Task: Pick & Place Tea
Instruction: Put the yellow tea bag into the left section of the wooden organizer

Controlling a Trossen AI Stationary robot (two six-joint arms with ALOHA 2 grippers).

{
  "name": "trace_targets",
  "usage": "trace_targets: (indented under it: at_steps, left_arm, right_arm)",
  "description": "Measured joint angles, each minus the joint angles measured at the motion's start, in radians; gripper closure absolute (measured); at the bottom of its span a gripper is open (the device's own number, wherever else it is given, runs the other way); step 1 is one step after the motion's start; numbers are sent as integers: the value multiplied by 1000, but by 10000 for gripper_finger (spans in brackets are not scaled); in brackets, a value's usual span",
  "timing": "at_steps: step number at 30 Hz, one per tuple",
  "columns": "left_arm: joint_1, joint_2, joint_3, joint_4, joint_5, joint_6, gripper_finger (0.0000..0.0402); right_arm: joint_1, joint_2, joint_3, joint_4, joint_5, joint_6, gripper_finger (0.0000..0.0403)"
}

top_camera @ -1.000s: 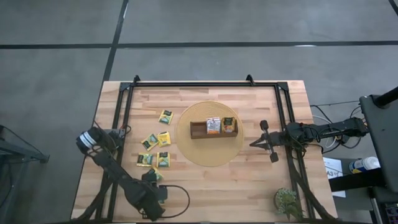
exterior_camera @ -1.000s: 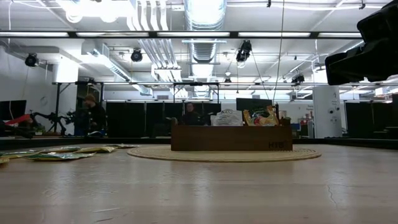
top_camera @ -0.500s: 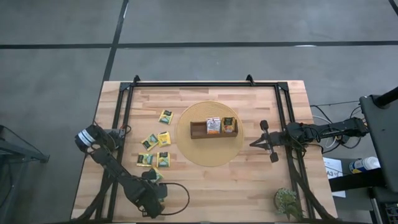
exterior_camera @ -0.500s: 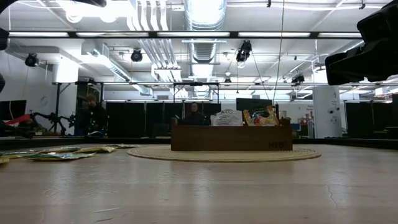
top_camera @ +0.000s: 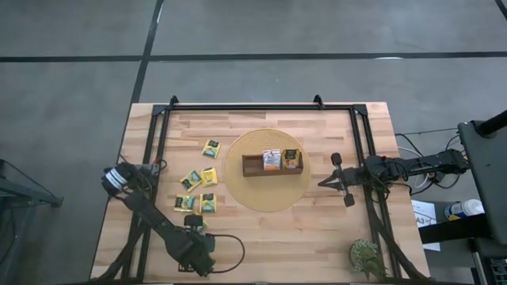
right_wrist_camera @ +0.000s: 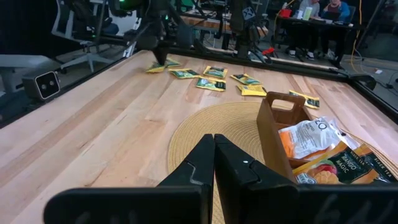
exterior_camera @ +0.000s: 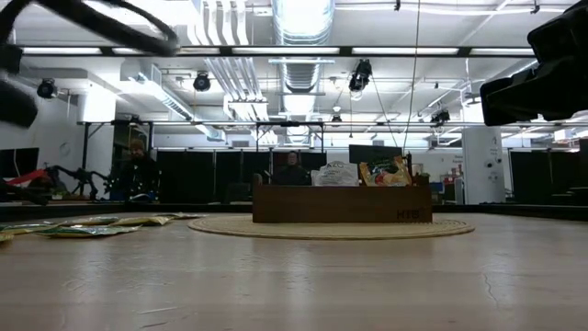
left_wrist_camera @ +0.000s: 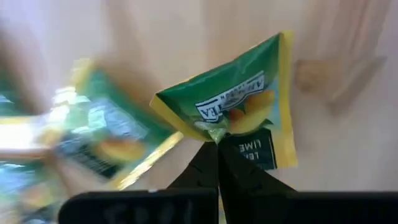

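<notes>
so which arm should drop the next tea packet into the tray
The left. Its gripper is already shut on a yellow-green tea packet, lifted over the loose packets on the table's left. The right gripper waits empty beside the round mat, near the wooden tray.

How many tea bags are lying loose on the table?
7 tea packets: one farthest back, two in the middle, four nearer the front. Left gripper holds an eighth. Overlaps may hide more.

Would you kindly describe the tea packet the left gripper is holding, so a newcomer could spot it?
Start at the round woven mat, then go to the yellow-green packets beside it. At their near end, the left gripper pinches the held packet; unlike its flat neighbours, it is raised.
</notes>
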Motion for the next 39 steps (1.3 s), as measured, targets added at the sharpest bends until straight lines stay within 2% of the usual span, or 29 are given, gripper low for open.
trace_targets:
  at_steps: [8,15,21,26,32,39]
  left_arm:
    - [75,-5,152,-221,-174,220,401]
    - [170,-5,182,-348,-287,402,401]
    - [256,-6,182,-359,-370,588,401]
    - [310,-6,182,-363,-506,750,401]
    - [372,-7,182,-363,-694,860,402]
    - [448,10,199,-363,-810,1004,402]
  right_arm:
    - [0,1,0,0,0,0,394]
    - [0,0,0,0,0,-1,394]
    - [0,1,0,0,0,0,394]
    - [0,0,0,0,0,-2,394]
    - [0,0,0,0,0,0,394]
    - [0,0,0,0,0,-2,394]
